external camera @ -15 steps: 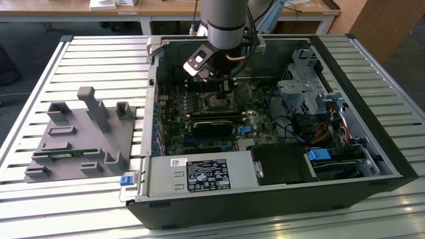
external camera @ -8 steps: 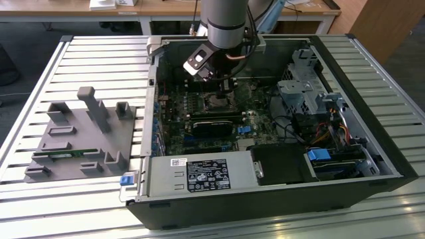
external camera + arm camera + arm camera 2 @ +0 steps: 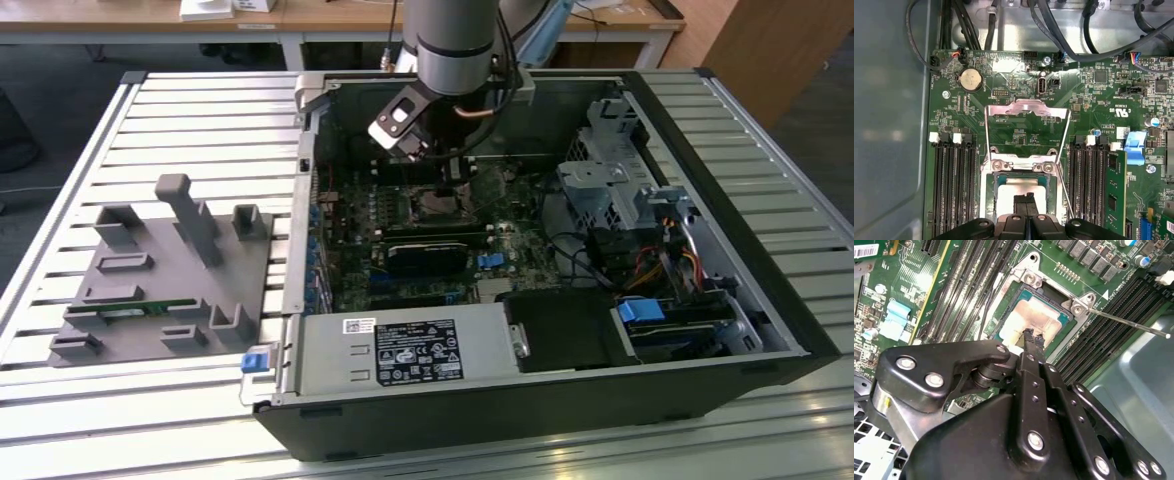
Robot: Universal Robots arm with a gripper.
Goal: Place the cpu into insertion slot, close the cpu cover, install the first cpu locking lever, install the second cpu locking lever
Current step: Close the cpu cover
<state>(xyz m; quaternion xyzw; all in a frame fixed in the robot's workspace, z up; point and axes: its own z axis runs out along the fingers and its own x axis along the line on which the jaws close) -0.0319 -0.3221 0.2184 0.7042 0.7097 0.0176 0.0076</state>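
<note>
Exterior view's left holds a grey fixture (image 3: pixel 160 270); rightward, inside the open computer case (image 3: pixel 787 330), the gripper (image 3: pixel 451 178), fingers pressed together, sits just over the cpu (image 3: pixel 1036 315), which is seated in the insertion slot (image 3: pixel 990 197); the cpu cover (image 3: pixel 1026 107) stands raised.

support: slatted metal table (image 3: pixel 174 130) | on it: open computer case (image 3: pixel 507 420), grey fixture (image 3: pixel 147 280)

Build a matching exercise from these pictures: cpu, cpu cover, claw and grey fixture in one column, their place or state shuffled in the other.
1. cpu
2. cpu cover
3. claw
4. grey fixture

a. open, raised off the slot
b. lying in the insertion slot
c. outside the computer case, at the exterior view's left
d. shut, tips over the chip

Pairs: 1-b, 2-a, 3-d, 4-c
</note>
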